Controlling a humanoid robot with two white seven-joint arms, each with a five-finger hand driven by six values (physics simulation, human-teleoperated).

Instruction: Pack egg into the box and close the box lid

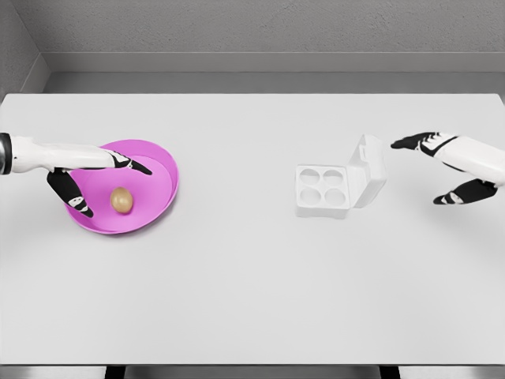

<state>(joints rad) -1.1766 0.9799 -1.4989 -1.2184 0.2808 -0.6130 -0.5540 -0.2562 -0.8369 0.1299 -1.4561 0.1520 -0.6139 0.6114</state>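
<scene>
I see my left hand (87,183) spread over the egg (121,199) in the pink bowl (162,185) at left; my right hand (446,170) spread beside the open box (341,183) at right.

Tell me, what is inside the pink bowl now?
Inside the pink bowl lies one brown egg. The left hand hangs over the bowl, fingers spread, covering part of its floor.

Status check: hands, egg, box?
Left hand open over pink bowl, egg ungrasped. Right hand open beside box, lid up. Nothing between.
</scene>
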